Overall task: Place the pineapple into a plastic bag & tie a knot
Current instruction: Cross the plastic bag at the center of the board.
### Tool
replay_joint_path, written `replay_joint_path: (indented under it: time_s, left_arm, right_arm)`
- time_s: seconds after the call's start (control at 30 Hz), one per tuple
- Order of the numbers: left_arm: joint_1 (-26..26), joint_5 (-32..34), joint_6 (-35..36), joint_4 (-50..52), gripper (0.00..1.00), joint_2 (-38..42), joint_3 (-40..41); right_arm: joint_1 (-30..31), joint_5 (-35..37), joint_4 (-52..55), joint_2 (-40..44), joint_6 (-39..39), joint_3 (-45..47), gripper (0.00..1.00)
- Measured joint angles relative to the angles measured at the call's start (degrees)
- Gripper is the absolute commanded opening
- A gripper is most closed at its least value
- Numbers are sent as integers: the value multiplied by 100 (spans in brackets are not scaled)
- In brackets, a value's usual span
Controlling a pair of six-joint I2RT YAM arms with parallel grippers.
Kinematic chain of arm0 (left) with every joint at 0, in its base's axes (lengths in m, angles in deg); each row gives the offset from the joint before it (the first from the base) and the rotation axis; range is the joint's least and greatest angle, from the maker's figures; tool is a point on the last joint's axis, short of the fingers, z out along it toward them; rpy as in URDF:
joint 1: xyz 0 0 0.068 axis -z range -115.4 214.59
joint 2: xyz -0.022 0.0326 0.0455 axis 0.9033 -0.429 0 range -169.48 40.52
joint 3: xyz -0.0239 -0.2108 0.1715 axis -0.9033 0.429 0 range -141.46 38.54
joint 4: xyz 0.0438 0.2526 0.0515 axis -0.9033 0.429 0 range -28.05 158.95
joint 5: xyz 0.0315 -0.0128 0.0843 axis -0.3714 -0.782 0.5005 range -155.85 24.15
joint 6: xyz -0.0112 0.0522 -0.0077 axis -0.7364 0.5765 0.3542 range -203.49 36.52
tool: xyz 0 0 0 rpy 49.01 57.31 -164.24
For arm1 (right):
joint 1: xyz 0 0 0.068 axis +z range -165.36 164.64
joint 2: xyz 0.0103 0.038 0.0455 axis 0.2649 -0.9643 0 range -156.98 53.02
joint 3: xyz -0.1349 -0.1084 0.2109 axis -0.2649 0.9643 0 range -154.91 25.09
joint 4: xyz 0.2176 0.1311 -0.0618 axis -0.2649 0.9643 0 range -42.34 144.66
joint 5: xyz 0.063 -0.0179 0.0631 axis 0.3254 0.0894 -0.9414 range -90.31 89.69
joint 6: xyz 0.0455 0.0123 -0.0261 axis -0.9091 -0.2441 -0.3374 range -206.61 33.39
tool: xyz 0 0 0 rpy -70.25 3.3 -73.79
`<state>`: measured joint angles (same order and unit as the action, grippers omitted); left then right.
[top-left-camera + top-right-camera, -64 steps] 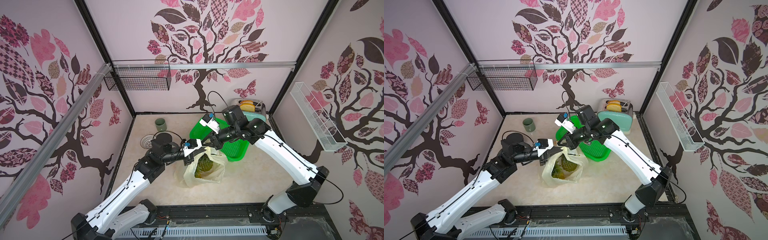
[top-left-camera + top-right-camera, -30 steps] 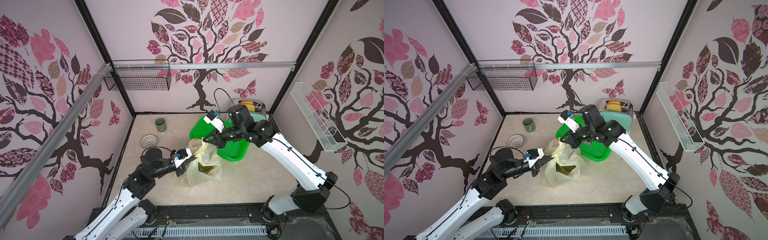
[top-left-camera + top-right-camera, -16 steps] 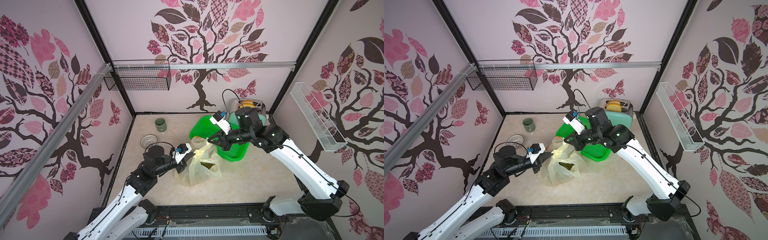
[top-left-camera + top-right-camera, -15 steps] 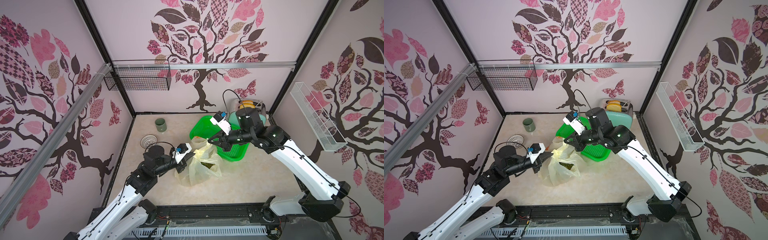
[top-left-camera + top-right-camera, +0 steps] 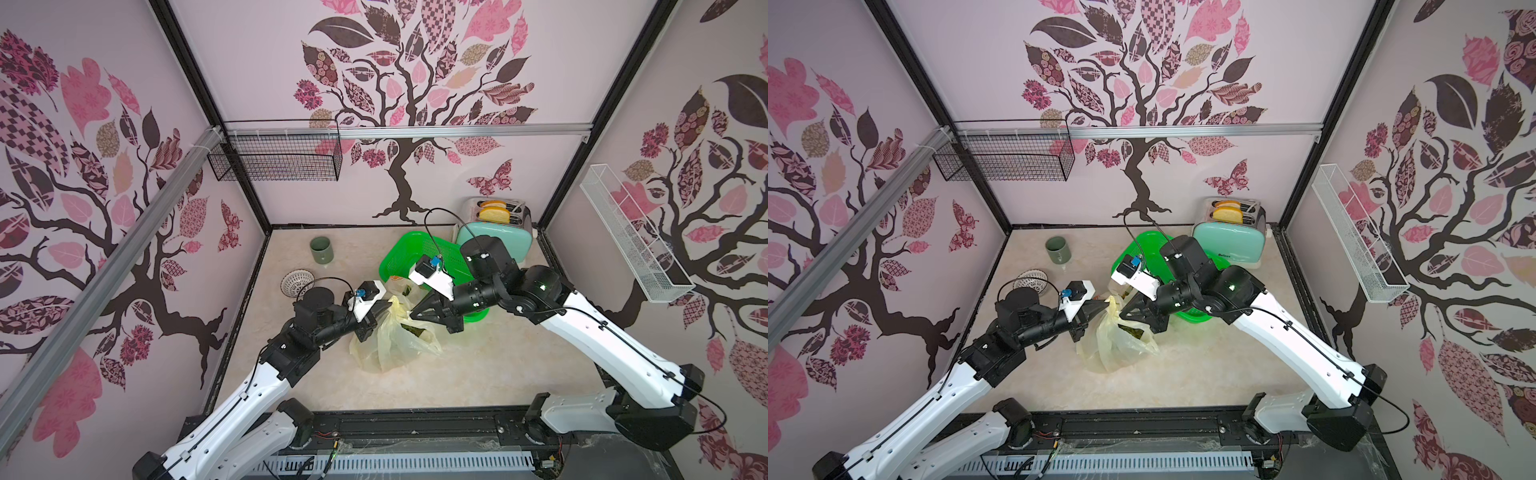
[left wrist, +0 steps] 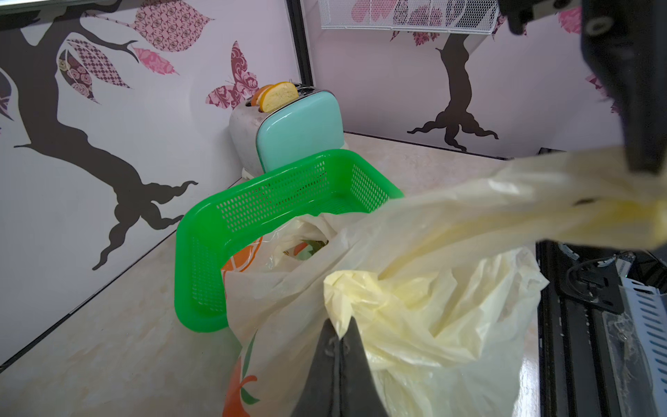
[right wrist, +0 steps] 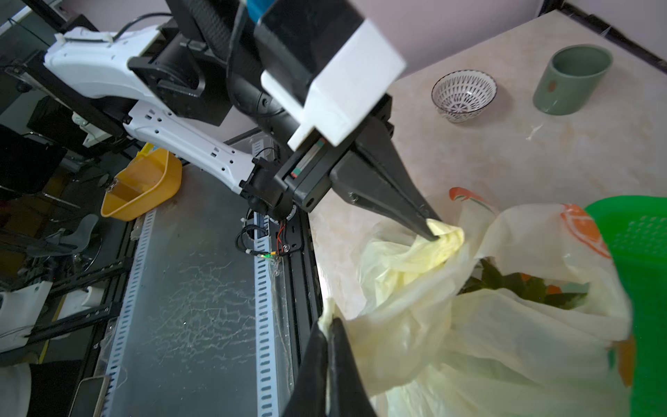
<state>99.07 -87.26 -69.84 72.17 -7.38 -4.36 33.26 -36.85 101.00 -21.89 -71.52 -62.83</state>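
The bench [image 5: 478, 365] is a pale marbled beige slab, boxed in by lilac walls [image 5: 249, 62] papered with dark trees and pink leaves. A black wire basket [image 5: 276, 160] hangs on the far wall and a white wire rack [image 5: 631, 237] on the right one. Around the middle of the bench sits the plastic bag [image 5: 395, 340], thin pale yellow with orange prints, slumped against the near-left corner of a green basket [image 5: 399, 257]. The pineapple [image 7: 519, 285] is inside it, its dark green leaves showing through the bag's mouth. From the left, the left fingers [image 5: 379, 311] are pinched tight on a bunched strap of the bag. From the right, the right fingers [image 5: 430, 309] are closed just as tight on another stretch of its film, the two tips close together above the bag. Far right stands a mint toaster [image 5: 494, 241] with slices in its slots. Far left are a green mug [image 5: 321, 250] and a small patterned bowl [image 5: 297, 282].
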Motion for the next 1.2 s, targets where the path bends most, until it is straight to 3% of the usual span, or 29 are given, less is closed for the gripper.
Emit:
replay_joint_path:
  time_s: [0.4, 0.97, 1.13, 1.17, 1.2]
  left_arm:
    - [0, 149, -79, -81, 0, -31, -7]
    - [-17, 166, -157, 160, 0, 297, -125]
    - [-24, 118, -164, 304, 0, 411, -125]
    - [-28, 118, -168, 319, 3, 424, -125]
    - [-35, 116, -170, 328, 14, 444, -122]
  right_arm:
    - [153, 125, -37, -15, 319, 927, 0]
    - [188, 2192, -1626, -120, -114, 1904, 0]
    - [190, 2376, -2090, -109, -378, 2142, 0]
    - [199, 2374, -2168, -109, -446, 2162, 0]
    - [201, 2374, -2216, -109, -501, 2170, 0]
